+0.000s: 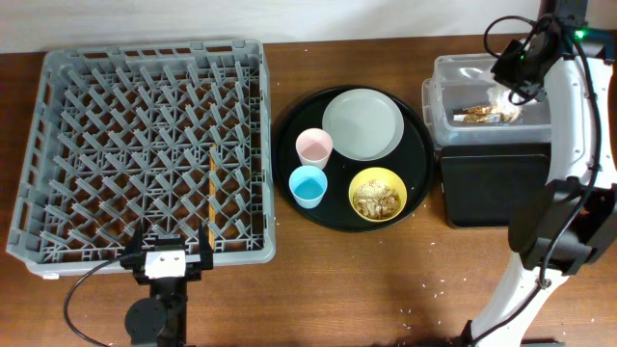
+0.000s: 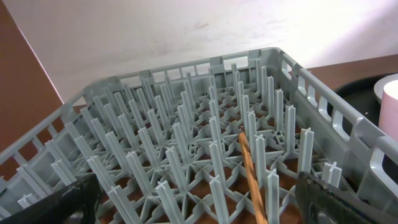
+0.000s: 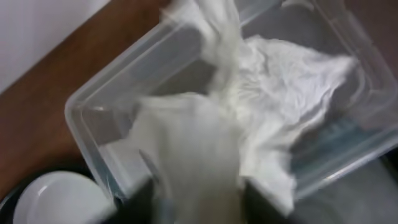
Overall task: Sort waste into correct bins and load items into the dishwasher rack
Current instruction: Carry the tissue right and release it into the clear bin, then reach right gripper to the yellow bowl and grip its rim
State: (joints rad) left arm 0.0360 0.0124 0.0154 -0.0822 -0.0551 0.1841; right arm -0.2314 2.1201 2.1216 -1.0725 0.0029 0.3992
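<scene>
My right gripper hovers over the clear tub and is letting go of a crumpled white napkin that hangs down into the tub; the view is blurred. Shiny gold wrappers lie in the tub. The grey-white plate, pink cup, light-blue cup and yellow bowl holding food scraps stand on a round black tray. The shallow black rectangular tray sits in front of the tub. My left gripper is open and empty at the front edge of the grey dishwasher rack.
A thin orange-brown stick lies in the rack between the pegs and also shows in the left wrist view. The pink cup's rim shows at that view's right edge.
</scene>
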